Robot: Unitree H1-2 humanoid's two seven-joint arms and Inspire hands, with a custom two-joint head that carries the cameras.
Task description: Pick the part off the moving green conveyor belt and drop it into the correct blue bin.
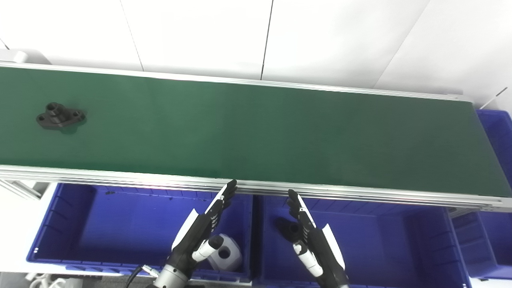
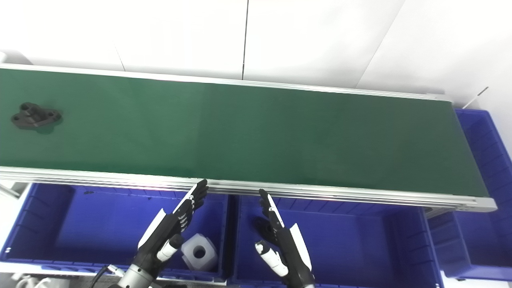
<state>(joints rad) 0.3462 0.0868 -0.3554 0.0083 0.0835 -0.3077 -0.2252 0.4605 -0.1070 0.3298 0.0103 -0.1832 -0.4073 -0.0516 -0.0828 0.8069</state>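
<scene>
A black flanged part point(image 1: 61, 116) with a raised hub lies on the green conveyor belt point(image 1: 256, 132) at its far left, seen also as the black part point(image 2: 36, 116) in the right eye view. Both hands hover below the belt's near rail, over the blue bins. My left hand point(image 1: 204, 228) is open with fingers straight, tips near the rail, holding nothing. My right hand point(image 1: 310, 236) is open too, fingers extended, empty. A black piece point(image 1: 289, 229) sits in the right-hand bin point(image 1: 380, 248) beside my right hand.
A white block with a round hole point(image 1: 225, 252) rests in the left blue bin point(image 1: 100, 224), under my left hand. Another blue bin point(image 1: 498, 132) stands at the belt's right end. White wall panels lie behind the belt.
</scene>
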